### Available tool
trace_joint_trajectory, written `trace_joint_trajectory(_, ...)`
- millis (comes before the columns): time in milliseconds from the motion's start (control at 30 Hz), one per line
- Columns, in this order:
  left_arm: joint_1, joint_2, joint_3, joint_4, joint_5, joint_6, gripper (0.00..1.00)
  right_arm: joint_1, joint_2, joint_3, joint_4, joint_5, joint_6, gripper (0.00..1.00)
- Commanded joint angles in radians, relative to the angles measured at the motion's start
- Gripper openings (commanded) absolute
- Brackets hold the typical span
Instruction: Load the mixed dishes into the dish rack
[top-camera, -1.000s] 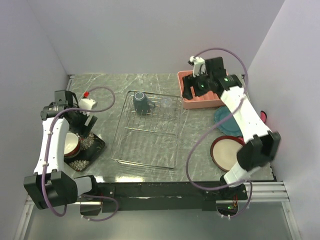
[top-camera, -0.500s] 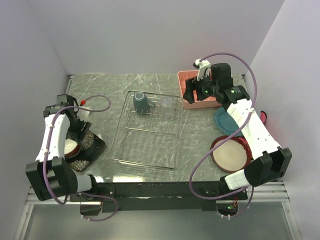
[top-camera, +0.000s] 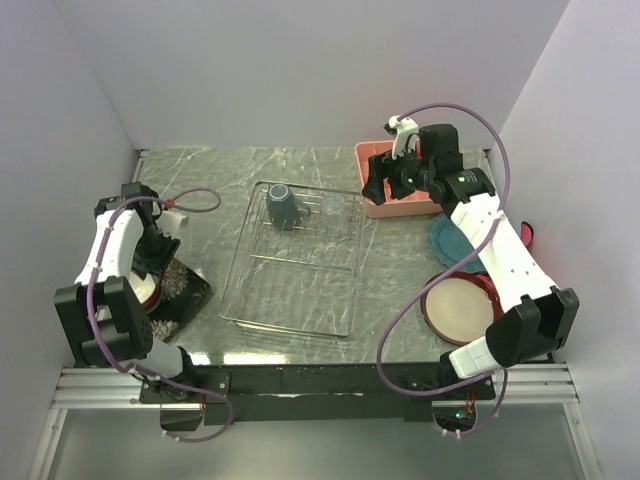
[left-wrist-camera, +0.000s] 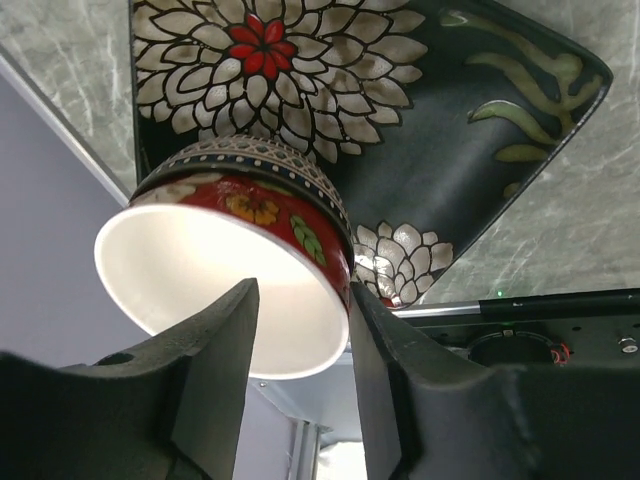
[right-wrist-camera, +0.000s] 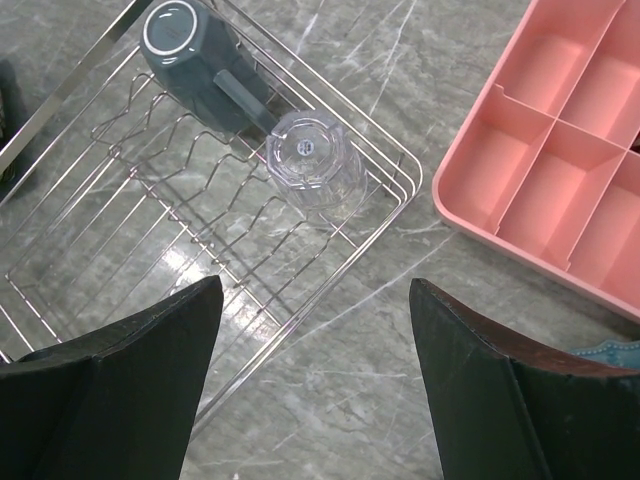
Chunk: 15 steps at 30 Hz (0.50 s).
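Observation:
A small patterned bowl (left-wrist-camera: 250, 205), red outside and white inside, sits on the black floral square plate (left-wrist-camera: 430, 130) at the table's left. My left gripper (left-wrist-camera: 300, 290) straddles its rim: one finger is inside the bowl, the other touches the outer wall, and a gap still shows. In the top view this gripper (top-camera: 155, 255) is right over the bowl (top-camera: 148, 292). The dish rack (top-camera: 290, 325) holds a grey-blue mug (top-camera: 281, 205) and a clear glass (top-camera: 332, 206). My right gripper (right-wrist-camera: 315, 285) hangs open and empty over bare table beside the rack's corner (right-wrist-camera: 412, 180).
A pink compartment tray (top-camera: 395, 200) stands at the back right, under the right arm. A teal plate (top-camera: 450, 245) and a red-rimmed cream plate (top-camera: 458, 308) lie along the right side, and a pink-red cloth (top-camera: 527, 235) lies by the right wall.
My left gripper has come down over the bowl and its jaws have narrowed round the rim. The right arm swung a little and is still moving slowly.

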<state>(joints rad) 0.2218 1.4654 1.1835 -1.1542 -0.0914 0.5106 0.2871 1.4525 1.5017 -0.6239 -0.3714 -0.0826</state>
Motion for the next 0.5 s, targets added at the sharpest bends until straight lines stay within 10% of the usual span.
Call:
trace_joint_trajectory(0, 0.002, 0.024, 0.03, -0.022, -0.001, 0.002, 0.47, -0.011, 0.012, 0.046, 0.046, -0.015, 0.009, 0.83)
trace_joint_trajectory(467, 0.001, 0.041, -0.027, -0.033, 0.021, -0.021, 0.36, -0.028, 0.046, 0.043, 0.05, -0.026, 0.02, 0.83)
